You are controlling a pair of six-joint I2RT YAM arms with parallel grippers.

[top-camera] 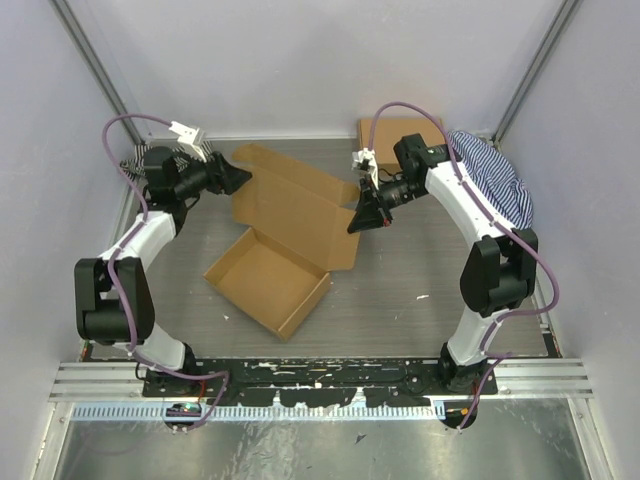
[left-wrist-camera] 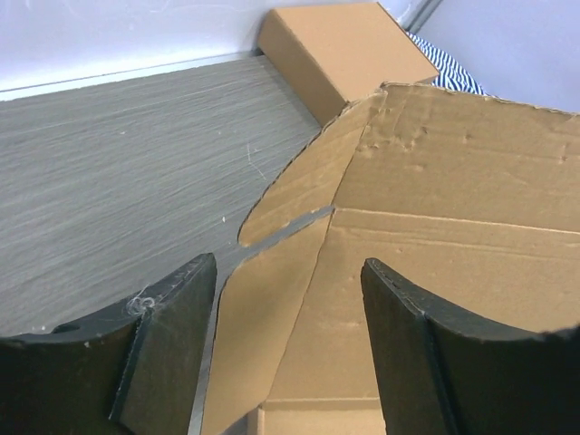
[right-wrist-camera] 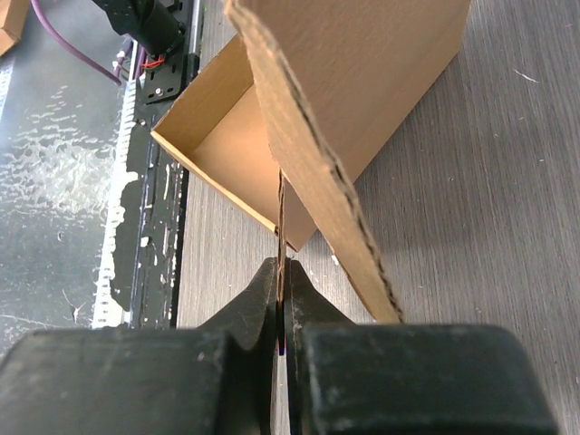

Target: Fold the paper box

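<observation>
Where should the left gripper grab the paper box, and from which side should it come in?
Probably the loose side flap at the left end of the paper box lid, approached from the left. It is a thin edge jutting free past a crease, so the open left gripper can straddle it, mirroring the right gripper pinching the opposite edge.
</observation>
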